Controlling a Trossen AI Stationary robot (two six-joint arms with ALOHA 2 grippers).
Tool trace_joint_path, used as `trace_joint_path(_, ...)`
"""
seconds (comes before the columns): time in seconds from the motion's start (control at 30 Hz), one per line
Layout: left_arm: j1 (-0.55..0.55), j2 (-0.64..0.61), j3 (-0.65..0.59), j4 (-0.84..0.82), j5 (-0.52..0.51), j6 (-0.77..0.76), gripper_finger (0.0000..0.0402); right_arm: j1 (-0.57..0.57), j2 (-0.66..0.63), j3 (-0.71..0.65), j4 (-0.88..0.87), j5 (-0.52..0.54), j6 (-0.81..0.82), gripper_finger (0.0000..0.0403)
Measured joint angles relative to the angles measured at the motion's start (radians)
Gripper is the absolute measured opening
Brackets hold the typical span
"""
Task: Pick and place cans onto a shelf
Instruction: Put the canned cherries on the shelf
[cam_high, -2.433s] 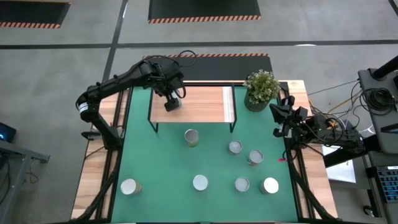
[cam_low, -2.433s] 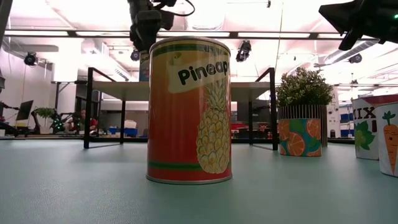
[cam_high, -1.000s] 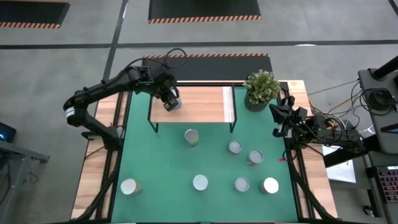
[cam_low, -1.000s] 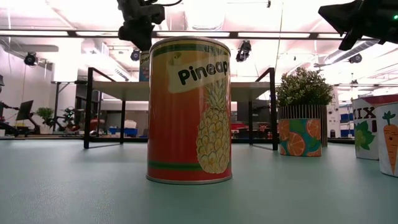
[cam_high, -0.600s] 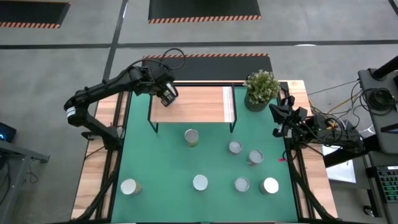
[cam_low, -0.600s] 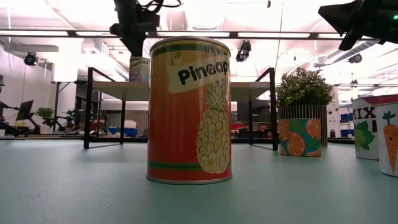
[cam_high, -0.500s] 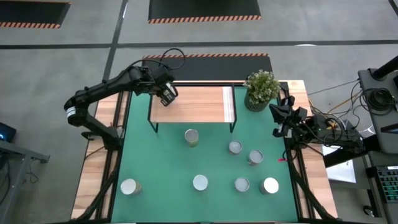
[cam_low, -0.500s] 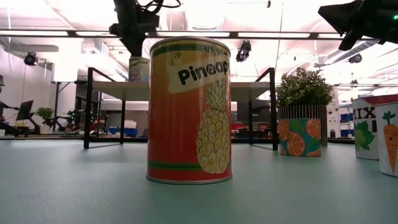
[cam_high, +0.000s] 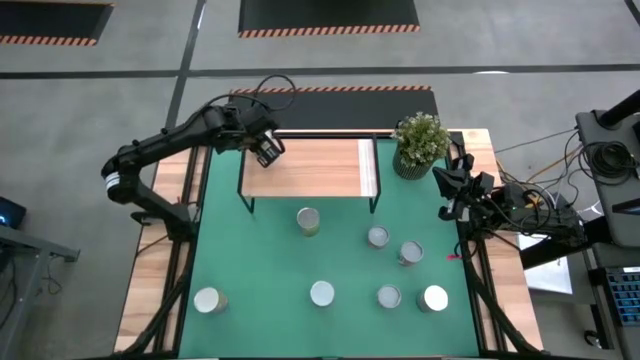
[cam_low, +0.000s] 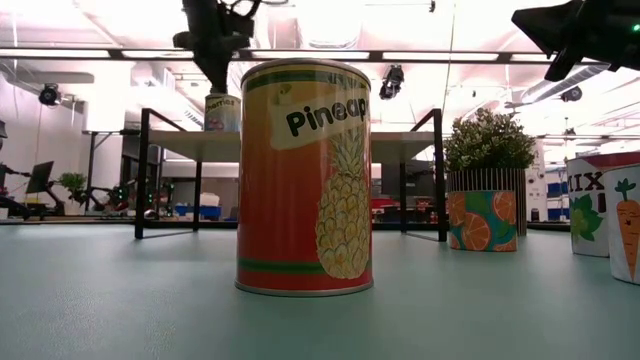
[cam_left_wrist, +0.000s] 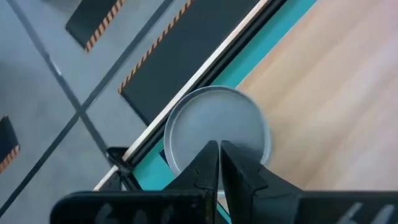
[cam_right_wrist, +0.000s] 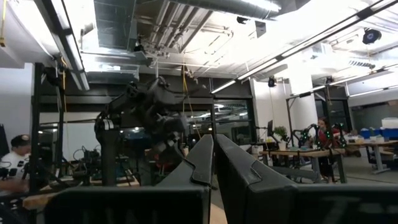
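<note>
The shelf (cam_high: 310, 168), a light-wood board on black legs, stands at the far side of the green mat. One can (cam_low: 222, 112) stands upright on the shelf's far left corner; its silvery top (cam_left_wrist: 217, 134) shows in the middle of the left wrist view. My left gripper (cam_high: 266, 151) hangs shut just over that can and hides it in the high view. Several more cans stand upright on the mat, among them one (cam_high: 308, 220) in front of the shelf and the pineapple can (cam_low: 305, 175). My right gripper (cam_high: 447, 183) waits shut at the table's right edge. My left gripper has its shut fingertips (cam_left_wrist: 219, 155) over the near part of the can's round top (cam_left_wrist: 211, 124), coming from above at a slant. Whether they touch the top, I cannot tell. The can stands upright with its base on the shelf board.
A potted green plant (cam_high: 420, 145) stands beside the shelf's right end. Cans are spread over the mat's middle and near part (cam_high: 378, 237) (cam_high: 208, 300) (cam_high: 435, 298). The mat's left edge between the shelf and the near-left can is bare.
My left gripper has gone a little toward the shelf's far left corner and has turned at the wrist. The can under it has slid a little toward the table's left edge along the shelf and stays upright.
</note>
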Motion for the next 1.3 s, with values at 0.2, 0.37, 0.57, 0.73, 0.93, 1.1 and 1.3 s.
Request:
trace_joint_path(0.2,-0.058,-0.05,0.002,-0.017,0.281,0.153,0.0,0.0,0.0,0.0,0.0,0.0,-0.001,0.0009)
trace_joint_path(0.37,-0.064,-0.054,-0.06,-0.031,0.296,0.197,0.0,0.0,0.0,0.0,0.0,0.0,0.0,0.0009)
trace_joint_path(0.57,-0.048,-0.054,-0.151,-0.013,0.122,0.194,0.0,0.0,0.0,0.0,0.0,0.0,-0.005,0.0009)
trace_joint_path(0.73,-0.046,-0.054,-0.175,0.001,0.045,0.186,0.0,0.0,0.0,0.0,0.001,0.002,-0.014,0.0009)
trace_joint_path(0.93,-0.042,-0.054,-0.165,0.051,0.01,0.175,0.0,0.0,0.0,0.0,0.001,0.006,-0.013,0.0009)
trace_joint_path(1.1,-0.034,-0.054,-0.159,0.062,-0.003,0.165,0.0,0.0,0.0,0.0,0.001,0.006,-0.011,0.0009)
trace_joint_path(1.3,-0.042,-0.054,-0.159,0.057,-0.003,0.108,0.0,0.0,0.0,0.0,0.001,0.006,-0.011,0.0009)
